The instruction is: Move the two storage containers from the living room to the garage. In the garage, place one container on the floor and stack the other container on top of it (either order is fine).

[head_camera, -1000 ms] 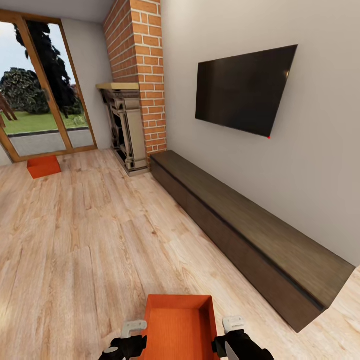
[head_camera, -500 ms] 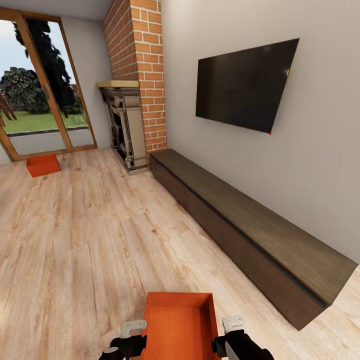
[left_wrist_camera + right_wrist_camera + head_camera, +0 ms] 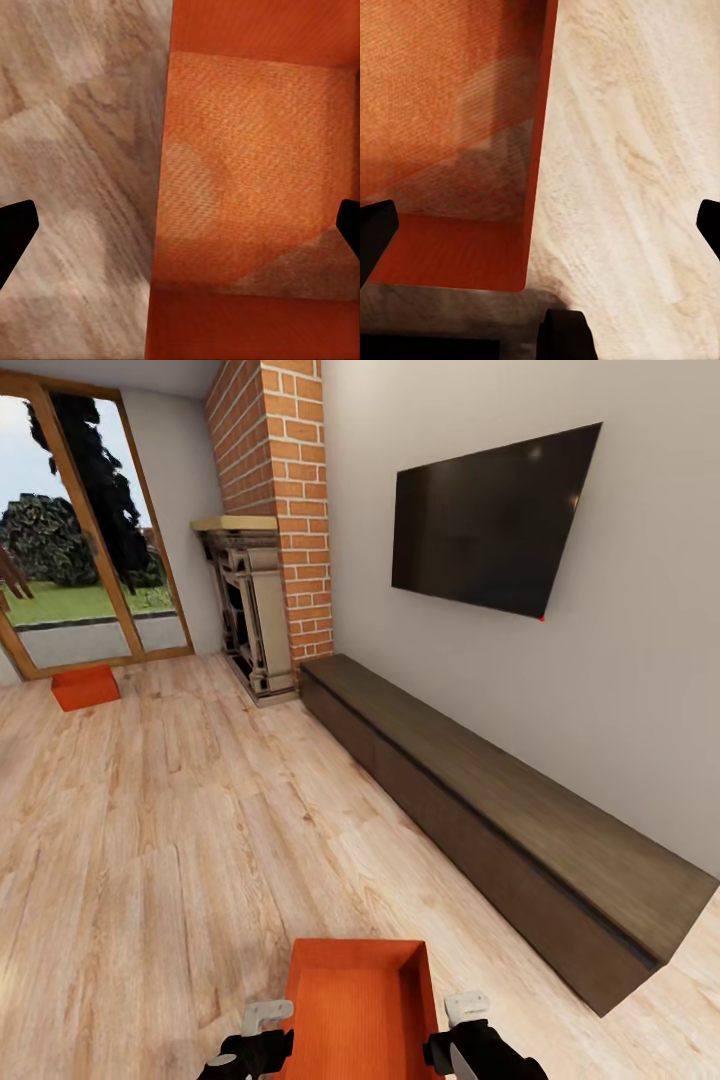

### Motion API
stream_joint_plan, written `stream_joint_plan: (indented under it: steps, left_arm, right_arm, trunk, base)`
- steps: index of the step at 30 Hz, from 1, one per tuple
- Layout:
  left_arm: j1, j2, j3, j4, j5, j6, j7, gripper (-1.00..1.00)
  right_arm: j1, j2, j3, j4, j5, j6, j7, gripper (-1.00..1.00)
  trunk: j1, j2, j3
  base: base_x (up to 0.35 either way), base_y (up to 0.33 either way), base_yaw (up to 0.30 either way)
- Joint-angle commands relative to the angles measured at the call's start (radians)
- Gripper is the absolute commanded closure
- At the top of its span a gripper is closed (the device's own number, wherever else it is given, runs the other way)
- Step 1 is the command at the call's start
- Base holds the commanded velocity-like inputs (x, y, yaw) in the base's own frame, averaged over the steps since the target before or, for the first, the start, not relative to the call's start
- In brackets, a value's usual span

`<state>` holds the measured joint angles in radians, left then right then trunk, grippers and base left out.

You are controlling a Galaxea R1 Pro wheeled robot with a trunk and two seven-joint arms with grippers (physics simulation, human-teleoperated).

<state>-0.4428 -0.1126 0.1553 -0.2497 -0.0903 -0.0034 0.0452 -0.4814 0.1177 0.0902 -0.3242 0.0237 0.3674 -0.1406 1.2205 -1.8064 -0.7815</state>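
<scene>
One orange-red storage container [image 3: 360, 1010] lies on the light wood plank floor of the living room, right in front of me at the low edge of the head view. My left gripper [image 3: 263, 1028] is at its left wall and my right gripper [image 3: 464, 1020] is just off its right wall. In the left wrist view the left gripper [image 3: 180, 232] is open, its black fingertips [image 3: 15, 232] straddling the container's wall [image 3: 161, 187]. The right gripper [image 3: 540, 232] is open too, over the container's corner [image 3: 529, 225]. The second storage container [image 3: 85, 687] sits far off by the glass door.
A long low dark-brown cabinet [image 3: 500, 810] runs along the right wall under a black TV [image 3: 490, 520]. A red brick fireplace [image 3: 265, 560] stands in the far corner beside tall glass doors [image 3: 70, 560]. Wood plank floor [image 3: 180, 830] stretches between the two containers.
The whole head view has shifted a little, so the camera moved. The near container now sits slightly higher in the view relative to the grippers. Both grippers stay open.
</scene>
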Motion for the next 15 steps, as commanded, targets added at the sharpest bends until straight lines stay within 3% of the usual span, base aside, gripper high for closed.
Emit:
stream_joint_plan:
  steps: [1, 15]
  left_arm:
    - [0.0, -0.001, 0.007, 0.0, -0.009, -0.001, 0.001, -1.0]
    - [0.0, -0.001, 0.007, 0.0, -0.009, -0.003, 0.002, -1.0]
  right_arm:
    - [0.0, -0.001, 0.006, -0.002, 0.002, 0.007, -0.004, -1.0]
    - [0.0, -0.003, 0.005, -0.001, 0.002, 0.007, -0.002, -1.0]
  trunk:
    - [0.004, -0.008, -0.004]
    - [0.057, -0.106, -0.048]
  base:
    - [0.0, 0.0, 0.0]
    - [0.0, 0.0, 0.0]
